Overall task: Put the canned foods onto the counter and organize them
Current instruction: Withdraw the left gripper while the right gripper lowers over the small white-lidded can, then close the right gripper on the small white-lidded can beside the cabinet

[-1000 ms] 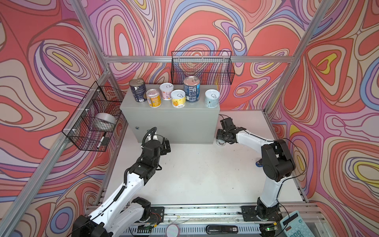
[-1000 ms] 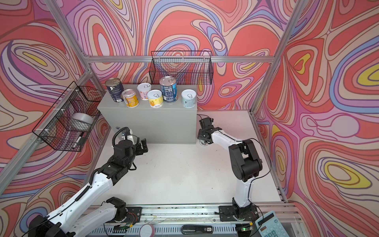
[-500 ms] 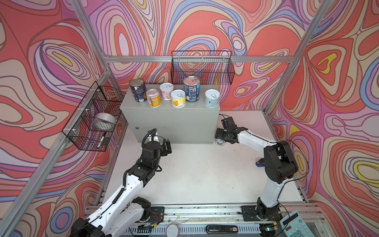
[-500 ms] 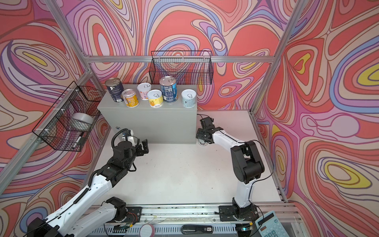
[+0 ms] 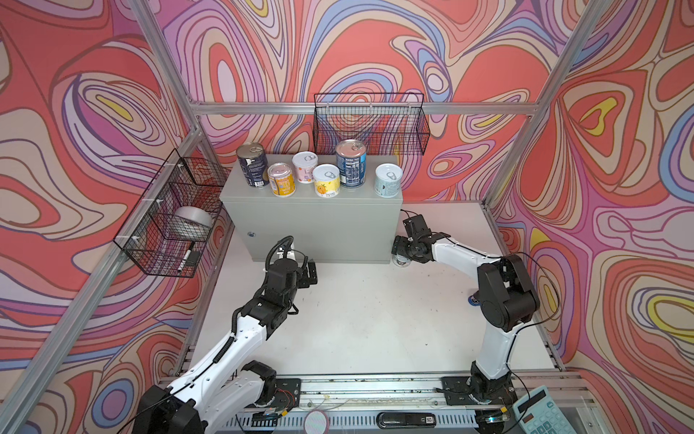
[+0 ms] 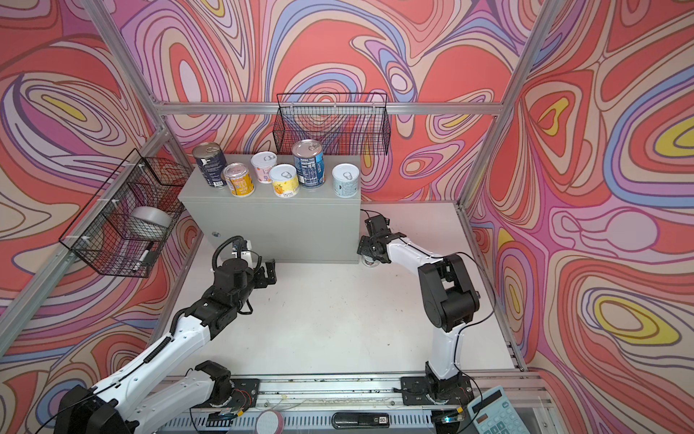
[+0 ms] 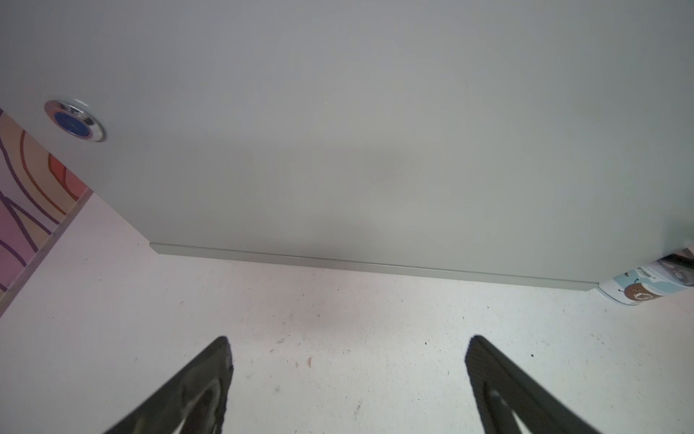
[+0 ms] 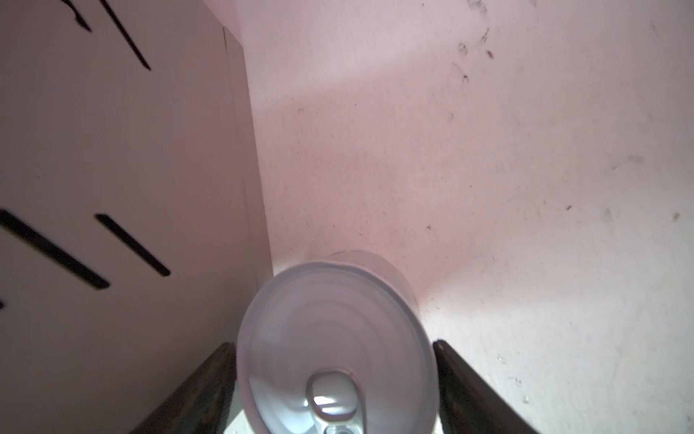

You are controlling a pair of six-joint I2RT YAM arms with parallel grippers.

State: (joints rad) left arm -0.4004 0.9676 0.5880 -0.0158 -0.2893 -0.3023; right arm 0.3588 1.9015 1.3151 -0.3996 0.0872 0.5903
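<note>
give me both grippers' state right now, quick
Left gripper: open, holding nothing, above the white tabletop.
Right gripper: fingers either side of the white can on the tabletop; grip cannot be told.

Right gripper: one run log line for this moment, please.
counter: six cans | last can: on tabletop, at counter corner | right gripper: straddles it, grip unclear | left gripper: open, empty

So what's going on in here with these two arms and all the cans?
Six cans already stand on top of the plain grey metal cabinet. A seventh, a short white-labelled can, sits on the white tabletop by the cabinet's right corner. The right hand straddles it, fingers not visibly gripping. The left hand hangs wide open and empty in front of the cabinet.
</note>
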